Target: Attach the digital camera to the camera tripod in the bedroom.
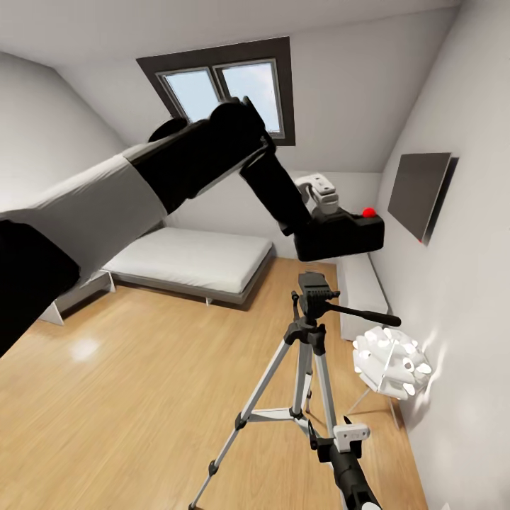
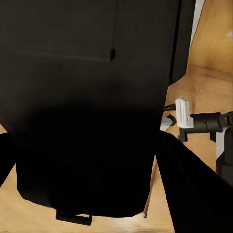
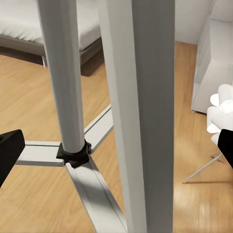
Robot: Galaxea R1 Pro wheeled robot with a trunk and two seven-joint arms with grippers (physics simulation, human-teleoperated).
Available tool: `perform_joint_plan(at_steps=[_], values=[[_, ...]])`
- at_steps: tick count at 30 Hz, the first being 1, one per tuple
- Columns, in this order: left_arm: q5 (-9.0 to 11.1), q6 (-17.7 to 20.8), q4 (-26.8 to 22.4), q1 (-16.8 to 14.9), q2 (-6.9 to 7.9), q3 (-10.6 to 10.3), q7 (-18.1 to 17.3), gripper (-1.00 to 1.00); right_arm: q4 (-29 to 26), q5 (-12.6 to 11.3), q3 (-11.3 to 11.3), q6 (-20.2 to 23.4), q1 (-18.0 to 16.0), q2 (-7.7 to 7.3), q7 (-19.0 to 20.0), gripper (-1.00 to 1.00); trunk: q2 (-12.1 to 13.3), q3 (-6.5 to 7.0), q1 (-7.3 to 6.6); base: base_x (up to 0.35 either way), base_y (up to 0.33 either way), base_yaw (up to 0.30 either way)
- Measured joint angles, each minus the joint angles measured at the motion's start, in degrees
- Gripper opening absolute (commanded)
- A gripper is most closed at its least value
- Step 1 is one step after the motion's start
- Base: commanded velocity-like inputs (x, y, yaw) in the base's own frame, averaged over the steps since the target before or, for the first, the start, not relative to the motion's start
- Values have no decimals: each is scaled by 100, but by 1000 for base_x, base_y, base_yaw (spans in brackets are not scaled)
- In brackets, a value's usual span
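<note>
From the head view, your left arm reaches across the room and its gripper [image 1: 320,205] has hold of the camera [image 1: 340,237], red button [image 1: 368,212] up; the camera hangs just above the tripod [image 1: 309,340] head, apart from it; the tripod stands on the wood floor [image 1: 142,397], its handle pointing toward the wall on the right; a white spiky lamp [image 1: 392,368] sits just beside it, and the bed [image 1: 191,262] lies beyond; your right gripper [image 1: 347,435] sits low by the tripod legs, how wide it stands you cannot tell here. In the left wrist view, the camera [image 2: 87,111] is clamped between the fingers [image 2: 194,189]; the right gripper [image 2: 183,116] shows past it. In the right wrist view, the fingers [image 3: 9,150] are spread wide around the tripod legs [image 3: 141,111], gripping nothing.
</note>
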Motion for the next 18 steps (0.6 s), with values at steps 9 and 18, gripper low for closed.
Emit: perform_joint_plan(at_steps=[9,18], values=[[-39,-7,29,-1,-38,-460,-10,-100,0,0,0,-9,0,0,0,100,0,0,0,0,0,0],[-118,-22,342,-2,-18,-778,0,-100,0,0,0,-9,0,0,0,100,1,0,0,0,0,0]])
